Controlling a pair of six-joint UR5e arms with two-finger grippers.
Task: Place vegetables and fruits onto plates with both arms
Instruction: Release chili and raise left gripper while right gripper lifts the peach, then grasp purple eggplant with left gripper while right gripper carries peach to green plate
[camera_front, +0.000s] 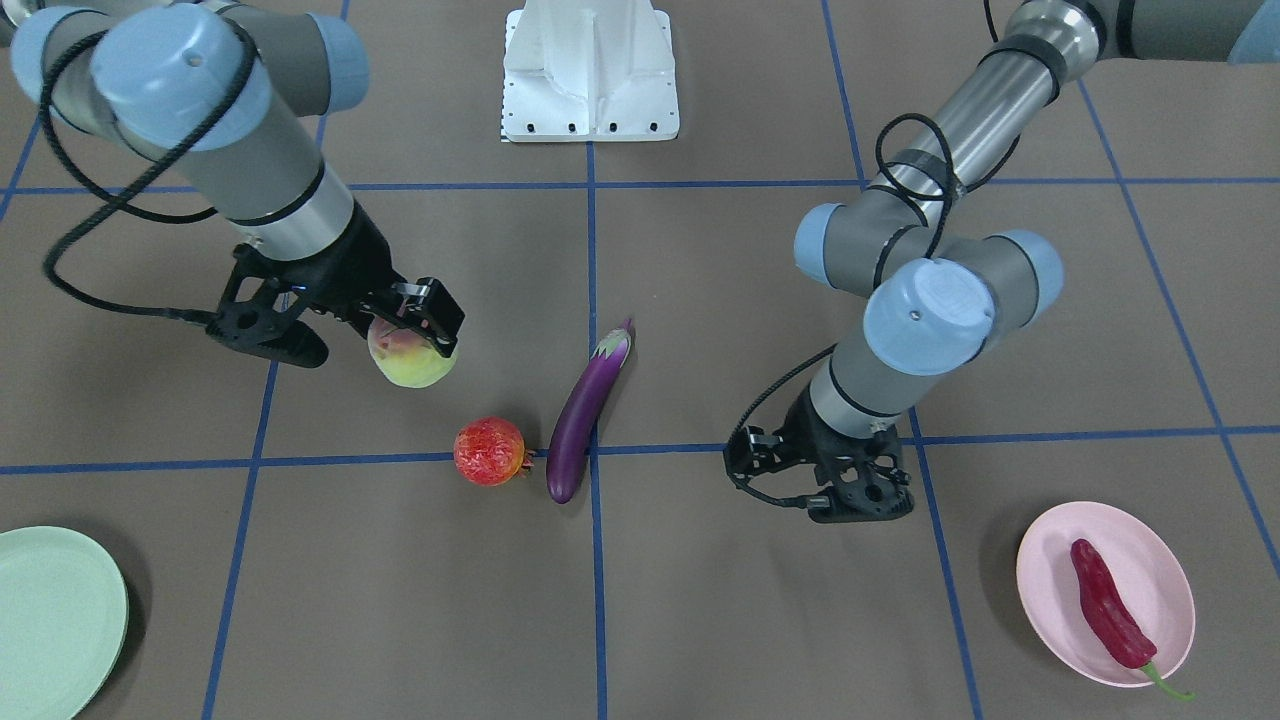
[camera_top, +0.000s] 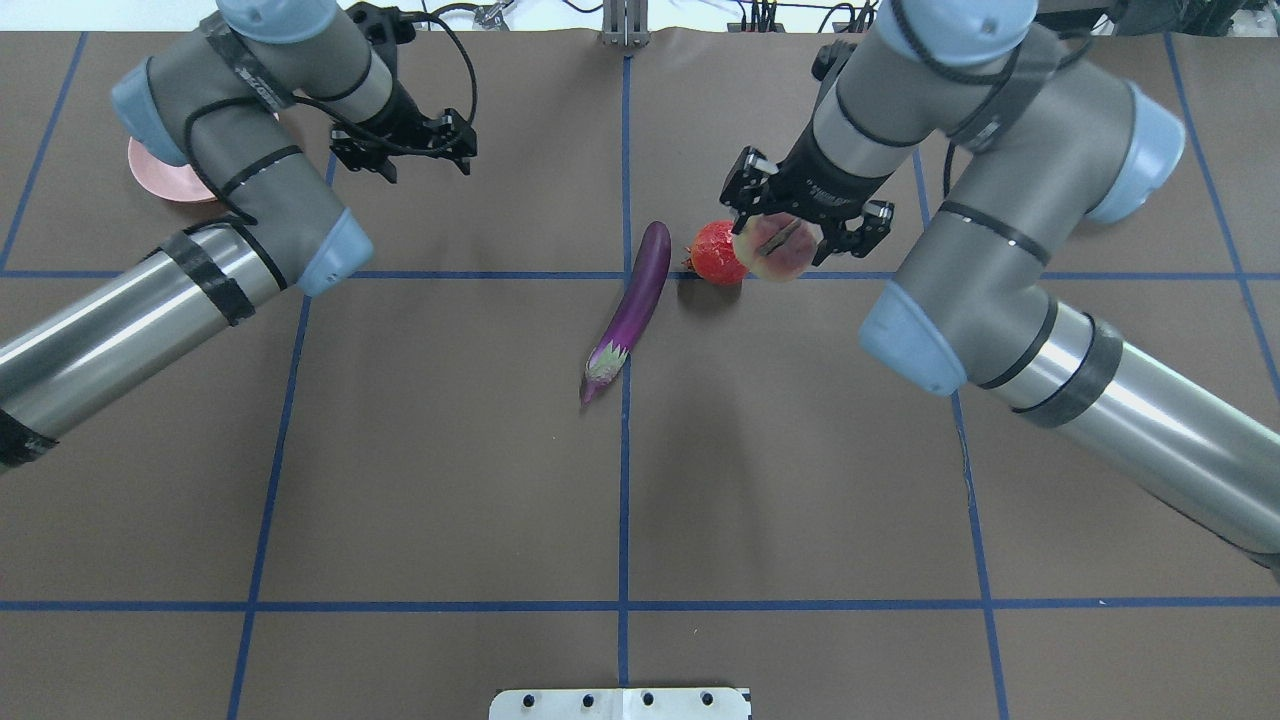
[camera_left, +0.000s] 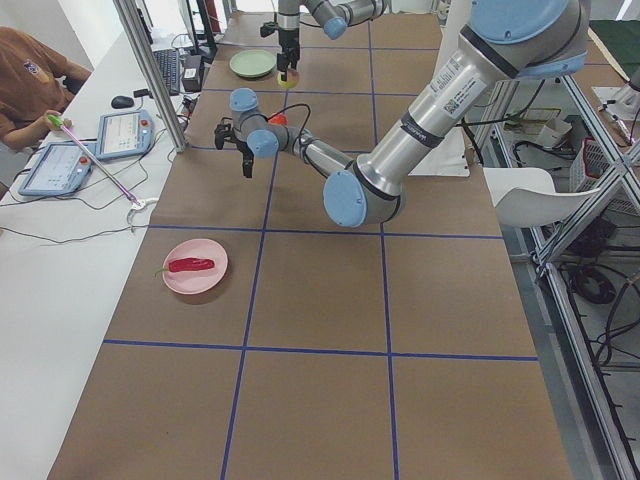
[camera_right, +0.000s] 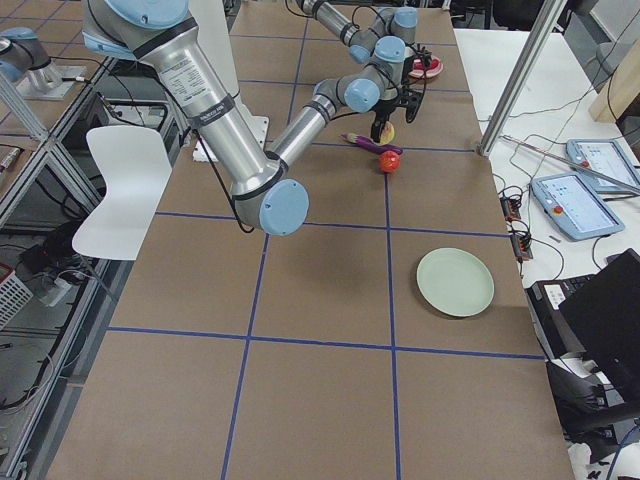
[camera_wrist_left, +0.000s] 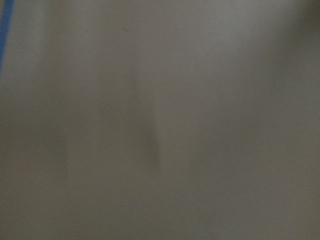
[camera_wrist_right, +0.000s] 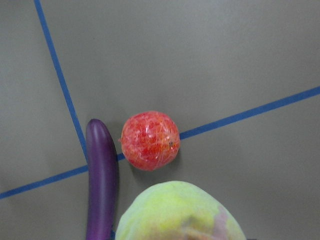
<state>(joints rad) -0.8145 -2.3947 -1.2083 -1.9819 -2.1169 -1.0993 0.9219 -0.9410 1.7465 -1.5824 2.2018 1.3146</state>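
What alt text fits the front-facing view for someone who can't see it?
The right claw holds a peach above the table, near a pomegranate and an eggplant lying at the centre. The left claw hovers empty beside a pink plate holding a chili; a green plate sits empty.

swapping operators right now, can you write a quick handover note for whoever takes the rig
Right gripper: jaws shut on the peach, held above the table.
Left gripper: open, empty, near the pink plate.
Done: chili lies on the pink plate.
Left to do: peach to a plate; pomegranate and eggplant lie side by side mid-table; green plate is bare.
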